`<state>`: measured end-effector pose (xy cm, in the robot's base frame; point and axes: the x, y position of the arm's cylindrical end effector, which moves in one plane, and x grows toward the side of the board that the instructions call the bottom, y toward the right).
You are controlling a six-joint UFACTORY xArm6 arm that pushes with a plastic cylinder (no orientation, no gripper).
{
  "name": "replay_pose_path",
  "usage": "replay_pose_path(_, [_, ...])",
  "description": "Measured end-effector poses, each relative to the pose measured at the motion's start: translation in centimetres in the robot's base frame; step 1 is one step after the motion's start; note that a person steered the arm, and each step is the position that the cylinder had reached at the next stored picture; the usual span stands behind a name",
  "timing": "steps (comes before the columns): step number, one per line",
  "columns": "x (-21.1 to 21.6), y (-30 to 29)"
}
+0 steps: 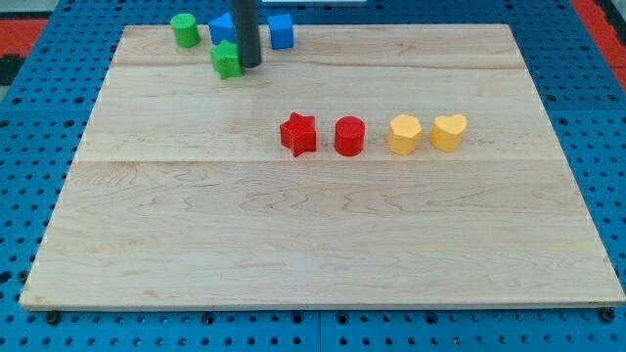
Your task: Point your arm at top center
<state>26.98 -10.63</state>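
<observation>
Two blue blocks (281,30) and a green star (226,60) flank my tip (250,65).

Single camera view: elevated, looking obliquely down across the whole wooden board (323,244) from its bottom edge, moderately close; blue pegboard (606,147) frames the sides.

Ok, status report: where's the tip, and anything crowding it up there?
My tip at the board's top edge, left of centre. Green star block touching on its left. Blue blocks just behind. Top centre not yet reached.
</observation>
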Motion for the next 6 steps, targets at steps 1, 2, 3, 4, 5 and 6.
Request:
replay_pose_path(1, [1.8, -4.5])
replay_pose_path(2, [2.8, -5.9])
replay_pose_path(3, [1.5, 5.9])
replay_pose_path(4, [-5.3, 15.5])
replay_pose_path(5, [-7.7, 15.5])
replay_pose_path(6, [-7.7, 14.0])
